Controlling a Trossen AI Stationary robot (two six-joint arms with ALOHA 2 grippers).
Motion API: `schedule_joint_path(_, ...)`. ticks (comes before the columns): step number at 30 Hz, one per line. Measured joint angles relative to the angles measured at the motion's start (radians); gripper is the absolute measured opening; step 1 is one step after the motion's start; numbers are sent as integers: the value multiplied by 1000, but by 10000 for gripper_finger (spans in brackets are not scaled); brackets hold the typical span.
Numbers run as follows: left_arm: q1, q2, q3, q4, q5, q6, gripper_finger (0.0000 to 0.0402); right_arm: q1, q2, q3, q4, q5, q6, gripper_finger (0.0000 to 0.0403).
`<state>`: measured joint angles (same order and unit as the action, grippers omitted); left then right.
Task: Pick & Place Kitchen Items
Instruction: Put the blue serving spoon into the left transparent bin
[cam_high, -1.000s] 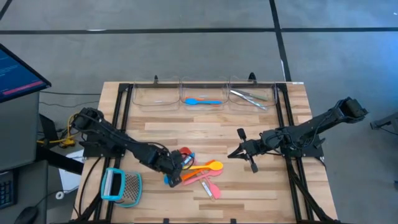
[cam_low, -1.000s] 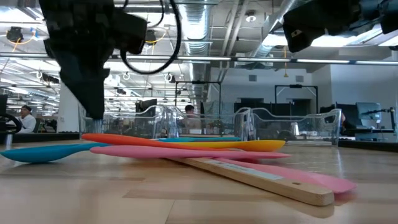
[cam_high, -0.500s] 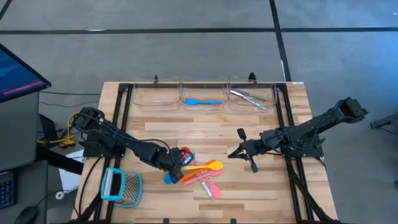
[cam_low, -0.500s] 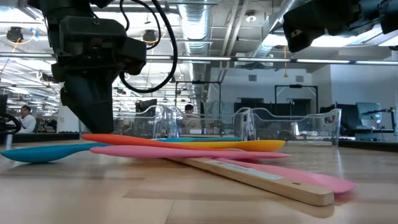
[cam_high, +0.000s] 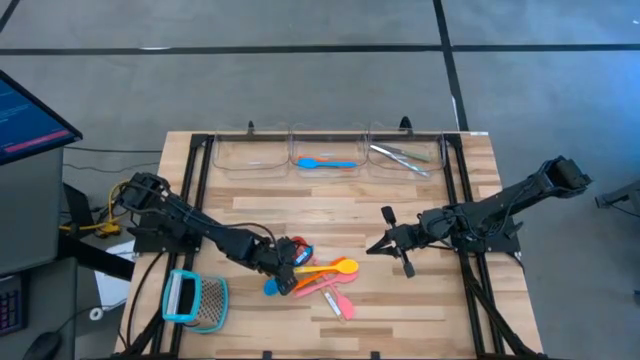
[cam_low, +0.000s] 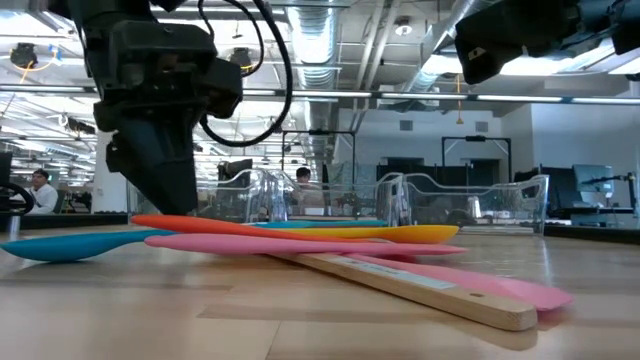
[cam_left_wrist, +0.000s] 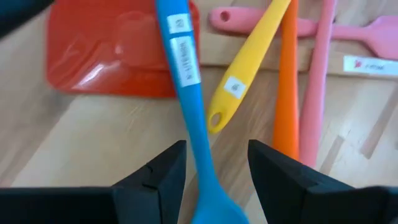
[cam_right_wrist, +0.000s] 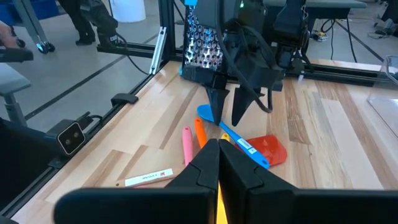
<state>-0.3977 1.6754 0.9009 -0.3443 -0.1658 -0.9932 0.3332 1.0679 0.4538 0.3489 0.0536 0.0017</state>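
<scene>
A pile of utensils lies flat on the table's near middle: a blue spoon (cam_left_wrist: 186, 81), a yellow spoon (cam_left_wrist: 249, 56), an orange one (cam_left_wrist: 287, 81), a pink one (cam_left_wrist: 320, 74), a pink spatula (cam_high: 340, 303) and a red-headed spatula (cam_left_wrist: 118, 56) with a wooden handle (cam_low: 420, 290). My left gripper (cam_left_wrist: 214, 162) is open and points down low over the pile (cam_high: 285, 265). Its fingers stand on either side of the blue spoon's handle without touching it, as the right wrist view (cam_right_wrist: 227, 118) also shows. My right gripper (cam_high: 370, 248) is shut and empty, right of the pile.
Three clear bins stand along the far edge: the left one (cam_high: 250, 155), the middle one holding a blue spoon (cam_high: 325, 162), the right one holding a silvery metal piece (cam_high: 400, 155). A teal-framed mesh tool (cam_high: 193, 300) lies at the near left.
My left gripper has shifted a little toward the table's right, staying low over the pile. The utensils have not moved.
</scene>
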Motion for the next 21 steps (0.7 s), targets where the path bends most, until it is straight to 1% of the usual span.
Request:
schedule_joint_path(9, 0, 82, 4, 30, 0, 1, 164, 0, 0, 0, -8, 0, 0, 1)
schedule_joint_path(21, 0, 88, 3, 36, -2, -13, 161, 0, 0, 0, -9, 0, 0, 1)
